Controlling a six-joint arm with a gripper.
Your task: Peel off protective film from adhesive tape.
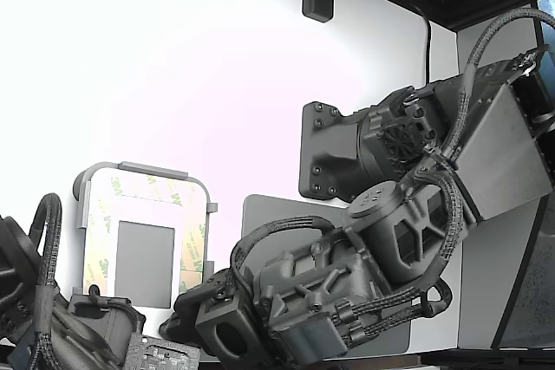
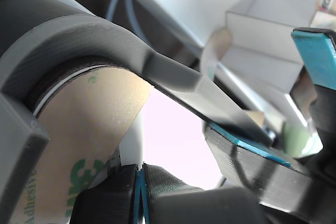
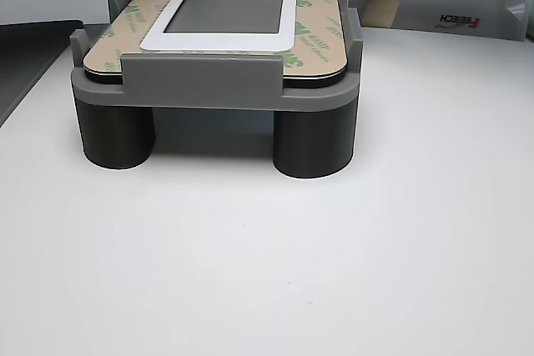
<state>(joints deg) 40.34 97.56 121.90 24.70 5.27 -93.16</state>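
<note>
The adhesive tape (image 3: 319,35) lay flat as a frame of strips on the white plate (image 3: 288,29) in the grey holder (image 3: 217,89), with its tan 3M film (image 1: 104,214) facing up. In the exterior view the gripper (image 1: 186,322) sat low at the holder's near right corner, so the closest strip ran straight away from it — long side pointing up the holder. The wrist view showed a black finger (image 2: 262,169) just beside the tan film — I could not tell whether the gripper was open or pinching.

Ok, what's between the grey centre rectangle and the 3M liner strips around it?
A white plate border rings the grey rectangle, separating it from the protective film on all sides, clearest in the other view.
</note>
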